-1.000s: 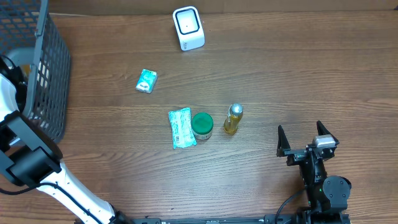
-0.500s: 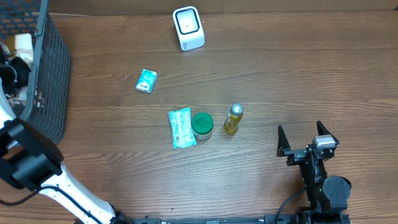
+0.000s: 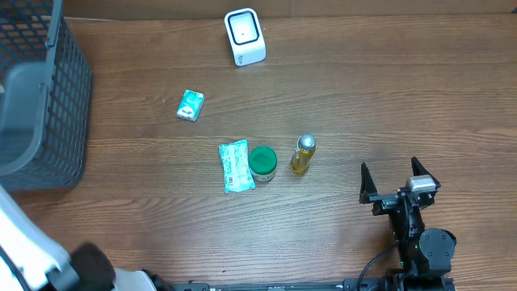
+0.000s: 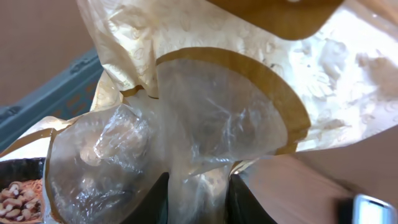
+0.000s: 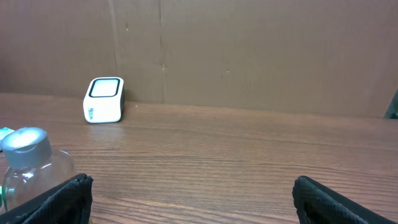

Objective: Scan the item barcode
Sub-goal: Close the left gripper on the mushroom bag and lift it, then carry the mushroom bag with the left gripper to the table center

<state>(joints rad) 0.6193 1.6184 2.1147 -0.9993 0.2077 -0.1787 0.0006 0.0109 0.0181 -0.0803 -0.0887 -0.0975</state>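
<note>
The left gripper has its fingers drawn nearly together. They pinch the gathered neck of a crinkled clear-and-tan bag, which balloons above them and fills most of the wrist view. A grey basket rim shows behind the bag, to the left. The right gripper is spread wide and holds nothing. Bare table lies ahead of its fingers. A capped bottle stands near, to their left, and the white scanner is far ahead and left of them.

Even soft light, glare on close-up wrapper
</note>
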